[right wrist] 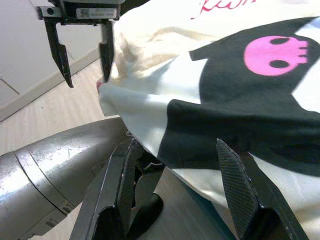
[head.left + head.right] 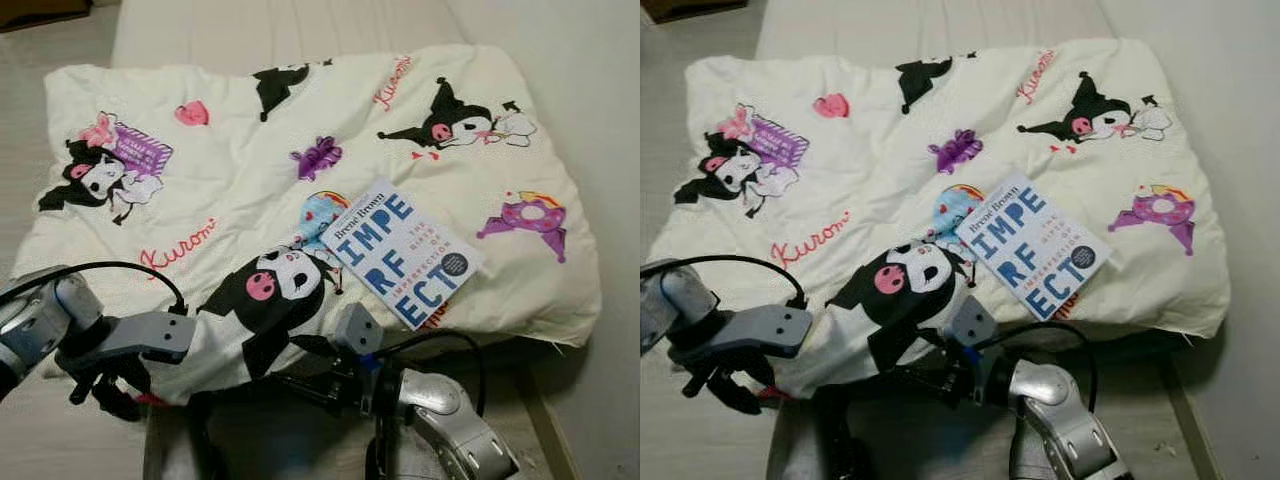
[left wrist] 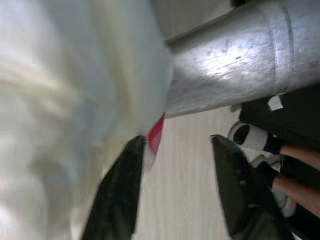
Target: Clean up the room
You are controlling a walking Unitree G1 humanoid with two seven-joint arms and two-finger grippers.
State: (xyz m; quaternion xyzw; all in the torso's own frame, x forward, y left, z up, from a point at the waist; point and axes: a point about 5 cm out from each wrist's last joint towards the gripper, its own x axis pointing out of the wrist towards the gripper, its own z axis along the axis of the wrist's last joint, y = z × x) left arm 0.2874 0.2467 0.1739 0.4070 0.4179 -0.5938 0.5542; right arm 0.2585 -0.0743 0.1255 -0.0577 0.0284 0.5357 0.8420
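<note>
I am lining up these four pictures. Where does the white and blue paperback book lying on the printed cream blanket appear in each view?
Left eye view: white and blue paperback book, right of centre on the printed cream blanket.
Right eye view: the book, just right of centre.
Left wrist view: not in it.
Right wrist view: not in it.
Shared landmark: the black cartoon face with a pink skull, beside the book's near corner, also in the right wrist view.

Book (image 2: 404, 254) lies on blanket (image 2: 240, 180), near its front edge.
</note>
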